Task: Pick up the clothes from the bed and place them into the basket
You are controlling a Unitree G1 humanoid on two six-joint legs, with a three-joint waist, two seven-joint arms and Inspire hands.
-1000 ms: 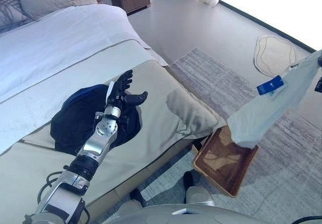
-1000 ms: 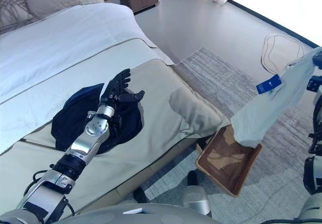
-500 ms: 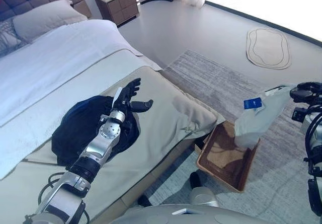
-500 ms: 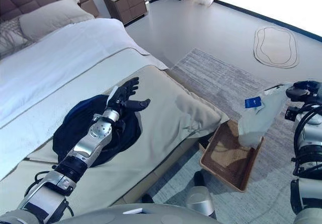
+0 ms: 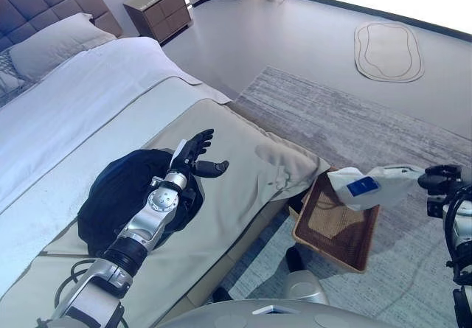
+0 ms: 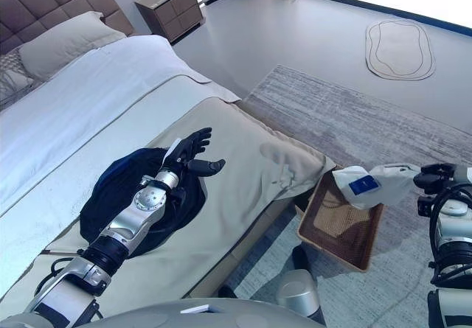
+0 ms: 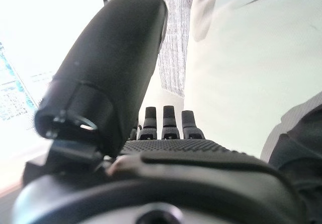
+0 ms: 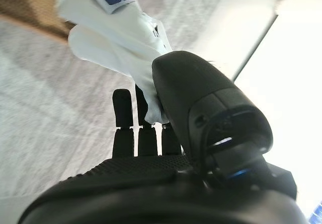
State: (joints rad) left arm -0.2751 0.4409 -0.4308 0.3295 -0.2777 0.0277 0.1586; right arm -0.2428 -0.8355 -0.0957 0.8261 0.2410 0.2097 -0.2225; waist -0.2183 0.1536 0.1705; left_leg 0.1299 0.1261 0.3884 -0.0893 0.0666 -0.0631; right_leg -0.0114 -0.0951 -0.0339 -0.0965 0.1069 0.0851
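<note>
A pale garment with a blue tag (image 5: 372, 186) hangs across the far rim of the brown woven basket (image 5: 335, 228) on the floor beside the bed. My right hand (image 5: 440, 180) pinches one end of it between thumb and fingers; the right wrist view shows the cloth (image 8: 118, 32) held there. A dark navy garment (image 5: 122, 192) lies bunched on the beige bed cover (image 5: 236, 158). My left hand (image 5: 193, 155) hovers over its far right edge, fingers straight and spread, holding nothing.
The bed has a white sheet (image 5: 81, 99), a pillow (image 5: 51, 37) and a padded headboard. A wooden nightstand (image 5: 156, 7) stands behind it. A grey rug (image 5: 346, 114) lies under the basket, and a small oval mat (image 5: 389, 48) farther off.
My right hand has come down with the pale garment, from hanging high above the basket to draping over its rim. The camera has shifted; my left hand stays over the dark garment.
</note>
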